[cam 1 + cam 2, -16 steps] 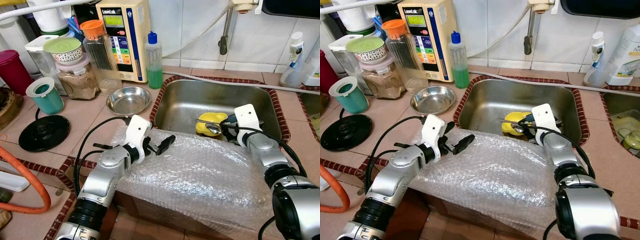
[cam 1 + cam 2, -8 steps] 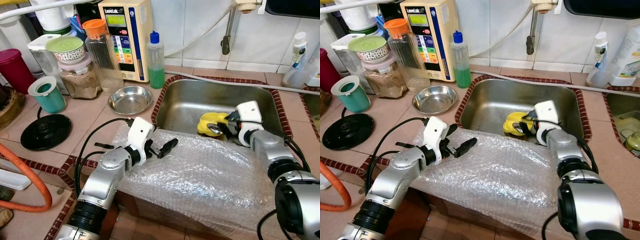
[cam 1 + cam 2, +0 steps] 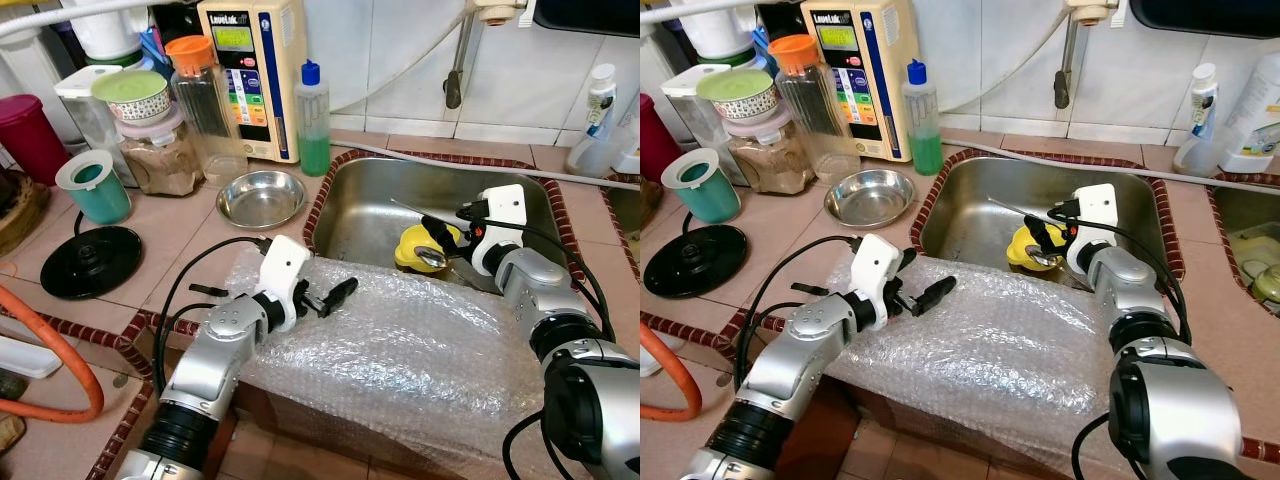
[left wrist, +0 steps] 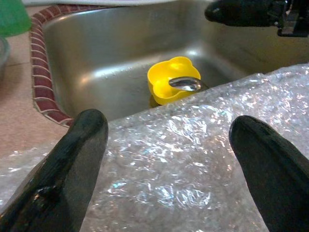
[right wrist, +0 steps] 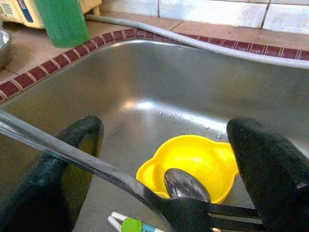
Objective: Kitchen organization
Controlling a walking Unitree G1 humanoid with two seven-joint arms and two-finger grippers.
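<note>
A yellow cup (image 3: 418, 245) lies in the steel sink (image 3: 370, 205) with a spoon bowl (image 5: 186, 184) resting in it. A long metal handle (image 3: 408, 210) slants up from there toward the sink's left. My right gripper (image 3: 446, 240) hovers open just over the cup, and the handle crosses in front of one finger (image 5: 63, 169). Bubble wrap (image 3: 400, 350) covers the counter edge before the sink. My left gripper (image 3: 322, 296) is held open above the wrap's left part, its fingers (image 4: 72, 159) wide apart and holding nothing.
Left of the sink stand a steel bowl (image 3: 262, 197), a green soap bottle (image 3: 312, 125), jars (image 3: 205, 105), a teal cup (image 3: 92, 187) and a black lid (image 3: 88, 262). An orange hose (image 3: 70, 350) curves at the left. A tap (image 3: 455, 60) hangs above the sink.
The right gripper has drawn back slightly above the yellow cup, and the metal handle now slants upward instead of lying low. The left gripper has barely moved.
</note>
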